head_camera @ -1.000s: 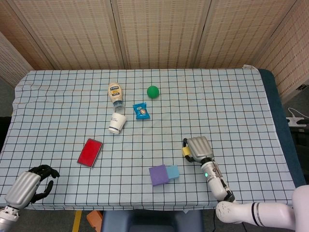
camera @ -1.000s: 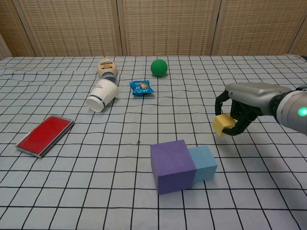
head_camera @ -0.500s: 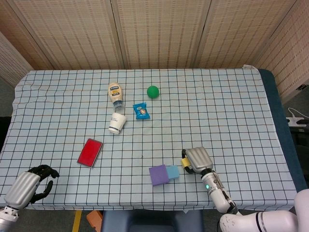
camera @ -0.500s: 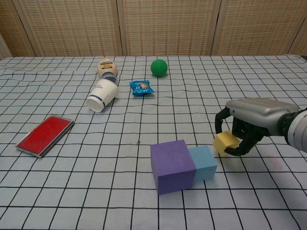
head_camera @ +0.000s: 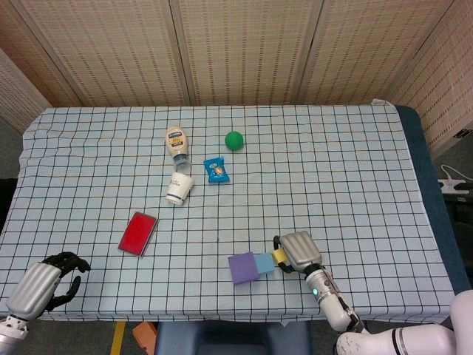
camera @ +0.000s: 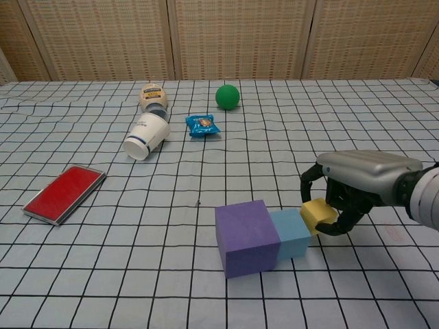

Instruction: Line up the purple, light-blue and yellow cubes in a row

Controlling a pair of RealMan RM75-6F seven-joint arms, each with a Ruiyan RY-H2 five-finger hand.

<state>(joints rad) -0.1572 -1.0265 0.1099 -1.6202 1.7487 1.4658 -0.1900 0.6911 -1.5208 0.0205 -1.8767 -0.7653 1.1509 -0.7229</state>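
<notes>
A large purple cube (camera: pixel 247 237) (head_camera: pixel 241 268) sits near the table's front edge with a smaller light-blue cube (camera: pixel 292 232) (head_camera: pixel 264 262) touching its right side. My right hand (camera: pixel 353 188) (head_camera: pixel 298 252) grips a small yellow cube (camera: pixel 318 214) (head_camera: pixel 279 256) and holds it right against the light-blue cube's right side, low over the cloth. My left hand (head_camera: pixel 46 281) rests at the front left corner with its fingers curled in on nothing; the chest view does not show it.
A red flat case (camera: pixel 64 193) lies at the left. Further back are a tipped white cup (camera: pixel 147 136), a mayonnaise bottle (camera: pixel 153 96), a blue snack packet (camera: pixel 202 125) and a green ball (camera: pixel 227 96). The checked cloth (camera: pixel 110 274) covers the table.
My right hand has carried the yellow cube down and to the left, from open cloth to the right side of the light-blue cube. The left hand has not moved.
</notes>
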